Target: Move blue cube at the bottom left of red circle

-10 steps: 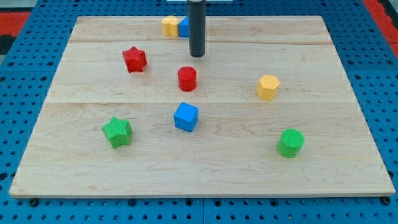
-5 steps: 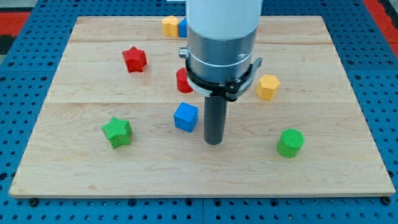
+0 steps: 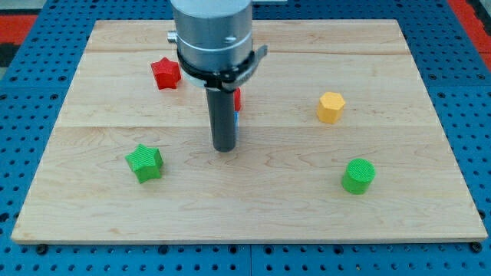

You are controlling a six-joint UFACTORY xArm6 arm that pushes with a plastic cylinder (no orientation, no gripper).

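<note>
My tip (image 3: 224,149) rests on the wooden board (image 3: 430,153) near its middle. The rod and the arm body above it cover most of the blue cube; only a thin blue sliver (image 3: 238,124) shows at the rod's right edge, just above the tip. The red circle is also mostly hidden; a red strip (image 3: 238,98) shows right of the rod, directly above the blue sliver. I cannot tell whether the tip touches the cube.
A red star (image 3: 166,73) lies at the upper left. A green star (image 3: 144,162) lies at the lower left. A yellow hexagon (image 3: 331,106) lies at the right, with a green cylinder (image 3: 358,175) below it.
My tip moved from the top down to the cube's right, then left onto where the blue cube stood. The arm now hides the cube, the circle and the two top blocks.
</note>
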